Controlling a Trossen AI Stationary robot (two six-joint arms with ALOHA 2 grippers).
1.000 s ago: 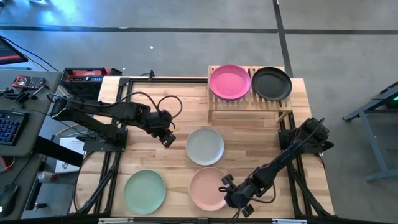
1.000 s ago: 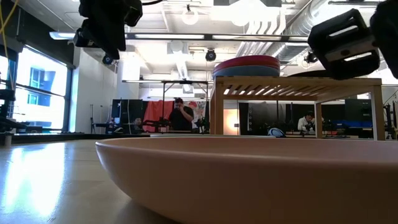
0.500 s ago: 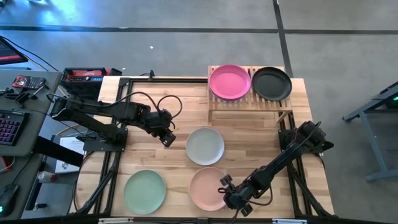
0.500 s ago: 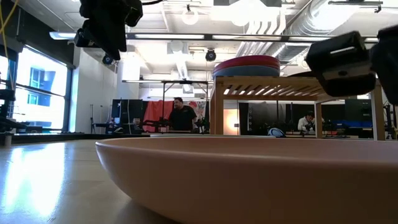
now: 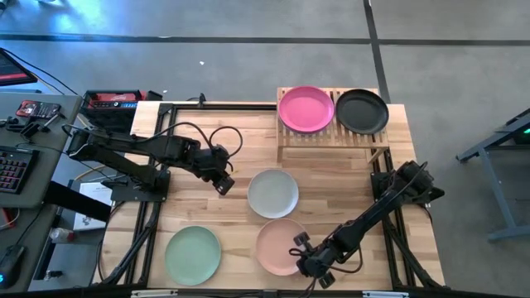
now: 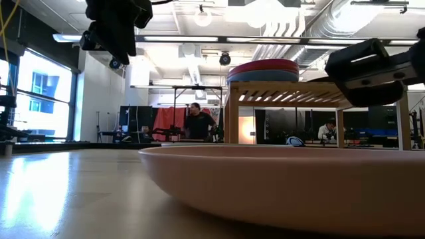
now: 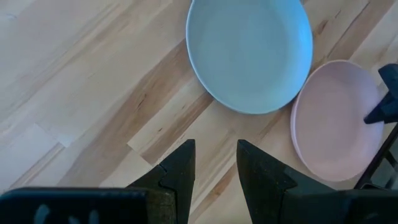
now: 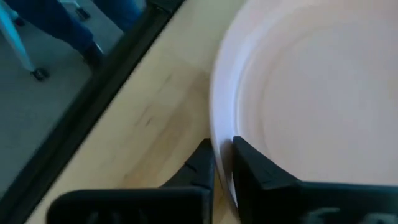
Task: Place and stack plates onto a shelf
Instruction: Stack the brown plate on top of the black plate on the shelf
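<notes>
My right claw (image 5: 308, 258) straddles the peach-pink plate's (image 5: 278, 247) rim at its 4 o'clock edge, fingers nearly clenched on it. The shelf (image 5: 331, 137) lies toward 12 across the worktop (image 5: 190, 190). My left claw (image 5: 221, 182) waits slightly parted, farther off.

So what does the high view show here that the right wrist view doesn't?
Only the high view shows the shelf with the magenta plate and black plate, plus the off-white plate, mint green plate and left end effector. Only the right wrist view shows the right end effector pinching the rim. Both show the peach-pink plate.
</notes>
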